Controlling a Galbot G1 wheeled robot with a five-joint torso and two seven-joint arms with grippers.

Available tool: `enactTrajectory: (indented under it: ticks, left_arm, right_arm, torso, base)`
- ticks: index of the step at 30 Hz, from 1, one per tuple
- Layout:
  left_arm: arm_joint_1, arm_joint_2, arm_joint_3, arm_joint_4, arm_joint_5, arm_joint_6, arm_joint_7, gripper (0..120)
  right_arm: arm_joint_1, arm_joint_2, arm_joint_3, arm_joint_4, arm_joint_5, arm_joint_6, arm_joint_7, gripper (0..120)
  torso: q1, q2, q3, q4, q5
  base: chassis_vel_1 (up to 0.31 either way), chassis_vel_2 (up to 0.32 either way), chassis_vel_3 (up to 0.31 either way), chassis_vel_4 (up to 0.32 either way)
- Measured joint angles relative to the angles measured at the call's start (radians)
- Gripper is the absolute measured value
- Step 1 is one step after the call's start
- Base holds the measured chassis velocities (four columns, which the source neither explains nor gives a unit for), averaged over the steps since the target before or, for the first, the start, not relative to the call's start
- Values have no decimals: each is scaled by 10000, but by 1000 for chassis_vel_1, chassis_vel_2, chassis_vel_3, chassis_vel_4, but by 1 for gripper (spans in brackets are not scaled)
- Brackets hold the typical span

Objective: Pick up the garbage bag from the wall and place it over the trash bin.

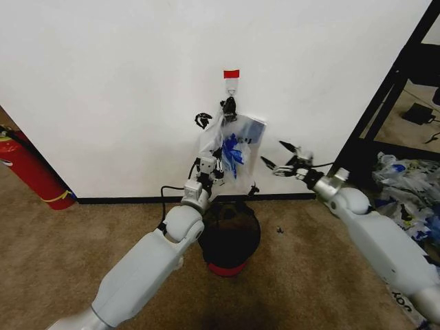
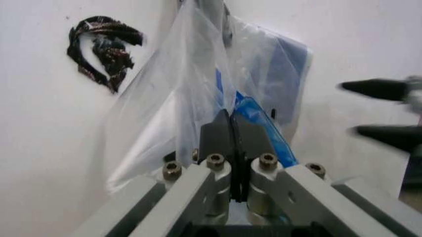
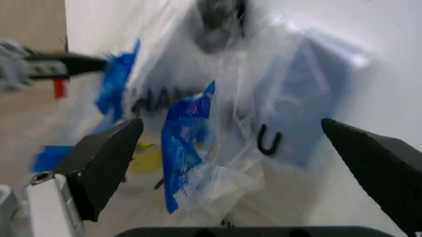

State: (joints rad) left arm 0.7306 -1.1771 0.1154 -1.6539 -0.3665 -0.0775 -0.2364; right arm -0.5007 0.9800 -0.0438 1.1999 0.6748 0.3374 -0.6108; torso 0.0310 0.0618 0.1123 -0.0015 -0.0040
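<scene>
The garbage bag (image 1: 234, 141), thin see-through plastic with blue patches and dark print, hangs from a small hook under a red tape strip (image 1: 231, 73) on the white wall (image 1: 124, 82). My left gripper (image 1: 218, 165) is at the bag's lower left part, its fingers (image 2: 218, 133) pressed shut on the film (image 2: 197, 74). My right gripper (image 1: 276, 155) is open just to the right of the bag, apart from it; in the right wrist view its spread fingers (image 3: 105, 158) frame the bag (image 3: 191, 128). The black mesh trash bin (image 1: 230, 237) with a red base stands on the carpet directly below.
A red fire extinguisher (image 1: 31, 172) leans by the wall at far left. A black shelf frame (image 1: 385, 103) stands at right, with heaped plastic bags (image 1: 405, 185) beside it. A dark tangled scrap (image 2: 102, 49) sticks on the wall left of the bag.
</scene>
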Motion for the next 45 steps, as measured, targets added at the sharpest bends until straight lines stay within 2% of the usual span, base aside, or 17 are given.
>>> enactTrajectory:
  ticks: [4, 10, 16, 18, 20, 22, 26, 29, 31, 36, 39, 41, 45]
  left_arm:
    - [221, 83, -167, -70, 163, -77, 76, 0]
    - [393, 97, -357, -295, 191, -34, 42, 0]
    - [477, 127, -448, -433, 191, 52, -12, 0]
    - [481, 126, -467, -434, 198, 86, -52, 0]
    - [481, 118, -479, -435, 209, 123, -116, 0]
    - [480, 115, -480, -443, 211, 143, -148, 0]
    - [521, 99, -483, -530, 245, 235, -263, 0]
    - [557, 82, -482, -574, 281, 268, -307, 0]
    - [562, 78, -480, -578, 288, 272, -315, 0]
    - [572, 66, -465, -579, 359, 284, -354, 0]
    - [577, 58, -461, -581, 367, 292, -360, 0]
    - [601, 57, -459, -611, 388, 300, -374, 0]
    - [639, 82, -473, -639, 406, 300, -384, 0]
  right_arm:
    - [850, 709, -386, -1167, -1371, 461, -28, 100]
    - [1532, 1248, -388, -2174, -2484, 1047, -682, 100]
    - [1317, 1426, -333, -1925, -3122, 1625, -1339, 100]
    - [1045, 1497, -263, -1706, -3923, 1931, -1140, 100]
    - [831, 1567, -227, -1646, -5076, 2204, -326, 100]
    - [749, 1582, -228, -1621, -5485, 2246, 102, 100]
    - [427, 1600, -331, -1412, -6459, 2111, 1982, 86]
    - [310, 1606, -393, -1356, -6640, 2109, 2826, 72]
    - [291, 1617, -398, -1339, -6649, 2147, 2980, 69]
    - [165, 1656, -474, -1060, -6591, 2216, 3513, 48]
    - [159, 1655, -512, -1048, -6581, 2200, 3526, 43]
    - [131, 1657, -529, -1032, -6534, 2137, 3608, 29]
    - [92, 1632, -532, -916, -6289, 1994, 3864, 18]
  torso:
    - [0, 0, 0, 3, 0]
    - [1, 0, 0, 0, -1]
    - [0, 0, 0, 0, -1]
    - [0, 0, 0, 0, 1]
    - [0, 0, -1, -1, 1]
    - [-1, 0, 0, 0, 1]
    - [-1, 0, -1, -1, 0]
    - [-1, 0, -1, -1, 1]
    - [-1, 0, -1, -1, 0]
    - [-1, 0, -1, 2, 0]
    - [-1, 0, -1, 1, 1]
    - [-1, 0, -1, 0, 1]
    - [-1, 0, -1, 1, 1]
  base:
    - [0, 0, 0, 0]
    - [0, 0, 0, 0]
    - [0, 0, 0, 0]
    - [0, 0, 0, 0]
    - [0, 0, 0, 0]
    - [0, 0, 0, 0]
    - [0, 0, 0, 0]
    - [0, 0, 0, 0]
    - [0, 0, 0, 0]
    - [0, 0, 0, 0]
    - [0, 0, 0, 0]
    - [0, 0, 0, 0]
    - [0, 0, 0, 0]
